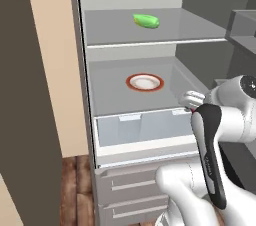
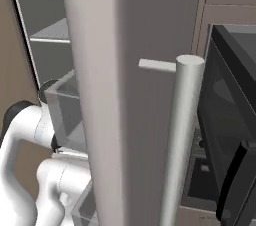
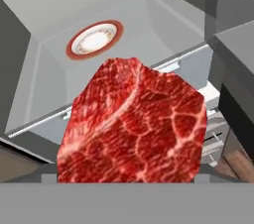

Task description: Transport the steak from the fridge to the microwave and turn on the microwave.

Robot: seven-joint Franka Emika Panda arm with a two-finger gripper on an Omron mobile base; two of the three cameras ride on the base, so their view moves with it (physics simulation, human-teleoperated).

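Marbled red, the steak [image 3: 131, 124] sits close before the hand camera, apparently pinched in the claw [image 1: 192, 104], whose tips it hides. It hangs just outside the fridge [image 1: 150, 70]. Draw straight back, clearing the door [image 2: 125, 95], before swinging toward the microwave [image 2: 230, 120].

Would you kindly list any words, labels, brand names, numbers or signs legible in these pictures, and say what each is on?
None can be read: the fridge, the plate, the green vegetable, the steak and the microwave carry no legible text.
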